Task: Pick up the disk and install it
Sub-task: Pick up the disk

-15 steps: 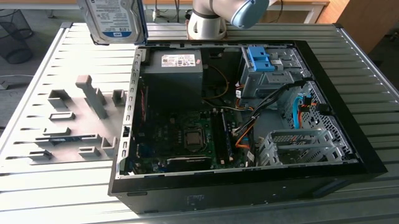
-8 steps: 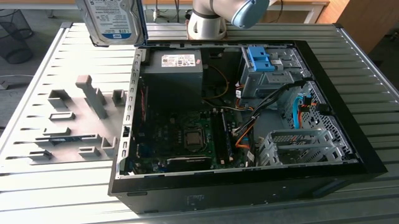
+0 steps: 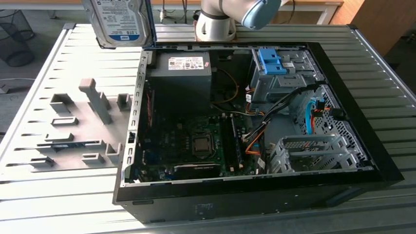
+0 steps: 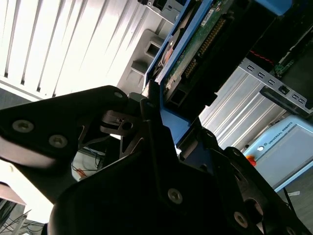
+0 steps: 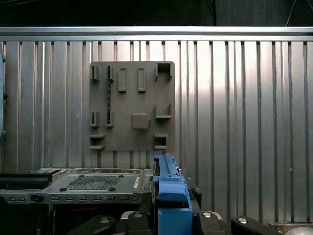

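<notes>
The black two-fingered pincer (image 4: pixel 171 122) is pinched on the flat silver metal disk (image 3: pixel 123 19) with the white-and-blue label. It grips the disk by the bright blue plastic carrier that frames it, so the disk hangs on edge below the pincer, high above the ribbed grey metal table (image 3: pixel 58 204). Well beneath the pincer lies the flat grey plastic fixture plate (image 5: pixel 132 105) with its raised holders, and none of them touches the disk. Lower down and off to one side sits the open black computer case (image 3: pixel 260 195), motherboard facing up. From where I stand the pick-up looks done. The installing is not, since the disk is outside the case, well apart from the grey metal drive bay (image 3: pixel 279 83) and the blue plastic bracket (image 3: pixel 270 61) fixed to it.
</notes>
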